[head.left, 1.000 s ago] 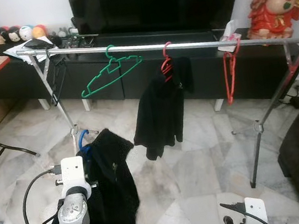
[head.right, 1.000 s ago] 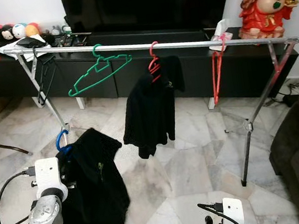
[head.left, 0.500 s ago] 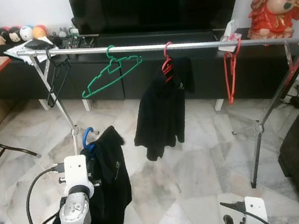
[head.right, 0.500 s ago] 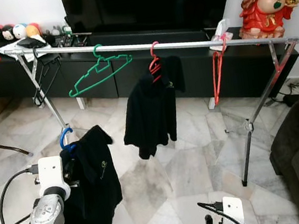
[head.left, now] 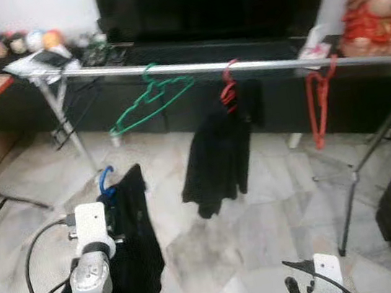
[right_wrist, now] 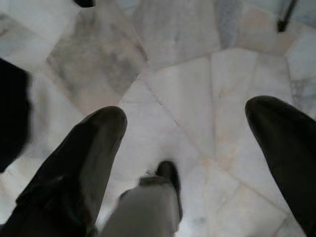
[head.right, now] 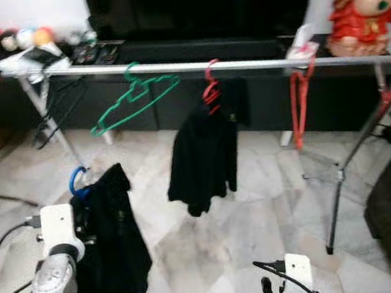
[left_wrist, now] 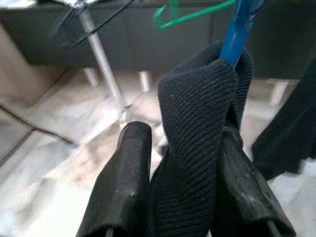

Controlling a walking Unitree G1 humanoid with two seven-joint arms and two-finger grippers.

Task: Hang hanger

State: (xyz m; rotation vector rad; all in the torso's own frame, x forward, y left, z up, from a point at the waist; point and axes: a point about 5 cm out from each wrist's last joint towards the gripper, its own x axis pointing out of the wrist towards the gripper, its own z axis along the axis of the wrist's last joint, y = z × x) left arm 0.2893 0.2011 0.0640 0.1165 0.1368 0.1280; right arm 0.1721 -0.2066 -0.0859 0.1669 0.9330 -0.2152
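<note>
Left end effector [left_wrist: 173,197] is clamped on the neck of a black garment [head.left: 133,250] where the fabric folds over a blue hanger [left_wrist: 239,27] — both black fingers [left_wrist: 126,182] press the bunched knit from either side, so cloth and hanger are carried as one unit with the blue hook free above the grip. That free hook is judged to be the reason for the hold: it stays available to catch the silver rail [head.left: 242,63] of the drying rack ahead. The load sits low and well short of the rail, near its left leg. On the rail hang a green hanger [head.left: 149,102], a red hanger carrying a black shirt [head.left: 218,150], and an empty red hanger [head.left: 316,100]. Right end effector [right_wrist: 192,148] idles low, fingers spread apart over the marble floor [right_wrist: 173,64]. No containers are in use — the rail is the only receiver.
</note>
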